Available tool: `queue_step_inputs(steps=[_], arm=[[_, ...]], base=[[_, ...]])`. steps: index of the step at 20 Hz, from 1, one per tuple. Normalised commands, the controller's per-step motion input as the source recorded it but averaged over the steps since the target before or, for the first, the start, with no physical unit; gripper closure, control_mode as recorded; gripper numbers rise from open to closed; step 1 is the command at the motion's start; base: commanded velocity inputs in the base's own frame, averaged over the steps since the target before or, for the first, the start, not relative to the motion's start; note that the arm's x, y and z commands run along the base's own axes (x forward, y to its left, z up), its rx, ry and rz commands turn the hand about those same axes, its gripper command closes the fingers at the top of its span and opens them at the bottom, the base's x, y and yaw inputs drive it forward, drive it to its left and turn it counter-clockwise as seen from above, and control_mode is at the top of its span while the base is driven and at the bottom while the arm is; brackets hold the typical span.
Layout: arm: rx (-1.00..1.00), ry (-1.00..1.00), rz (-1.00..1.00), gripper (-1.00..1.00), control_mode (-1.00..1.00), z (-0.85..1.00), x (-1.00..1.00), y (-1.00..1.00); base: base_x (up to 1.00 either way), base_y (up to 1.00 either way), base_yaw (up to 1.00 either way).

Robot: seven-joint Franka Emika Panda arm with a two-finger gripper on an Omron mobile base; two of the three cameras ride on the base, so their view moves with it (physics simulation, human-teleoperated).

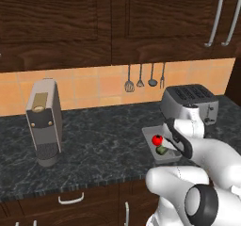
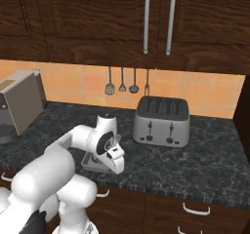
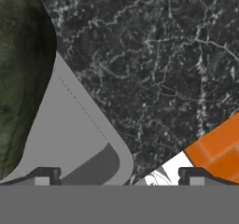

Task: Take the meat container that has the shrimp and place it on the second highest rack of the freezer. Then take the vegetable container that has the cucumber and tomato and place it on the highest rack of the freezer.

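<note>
Where bent low, tool (image 3: 119, 181) over vegetable container (image 3: 74, 129)

You are looking at flat, even rendered light with no visible source: the orange tiled backsplash (image 1: 94, 86) reads bright, the dark wooden cabinets (image 1: 56, 22) stay dim but keep their grain, and only soft shading sits under them. You will find mild gloss on the toaster (image 2: 162, 121) and the tomato (image 1: 157, 139), with no harsh glare and little cast shadow on the tabletop (image 1: 103, 145). In the hand view the cucumber (image 3: 21, 78) is close, smeared and coarse; all frames look low-resolution, without edge distortion.
</note>
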Motion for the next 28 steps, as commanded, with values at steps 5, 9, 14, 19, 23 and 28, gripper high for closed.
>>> queue_step_inputs(steps=[5,9,14,19,23,28], arm=[[-0.02,0.0,-0.02,-1.0,-1.0,-0.24,0.7,0.0],[0.0,0.01,-0.01,-1.0,-1.0,-0.46,0.01,0.0],[0.0,0.0,-0.02,-1.0,-1.0,-0.21,-0.05,0.0],[0.0,-0.03,-0.01,-1.0,-1.0,-0.05,-0.31,0.19],[0.0,0.0,-0.01,-1.0,-1.0,0.0,-0.18,0.27],[0.0,0.0,-0.02,-1.0,-1.0,-0.04,-0.02,0.07]], base=[[0.0,0.0,0.0],[0.0,0.0,0.0],[0.0,0.0,0.0],[0.0,0.0,0.0],[0.0,0.0,0.0],[0.0,0.0,0.0]])
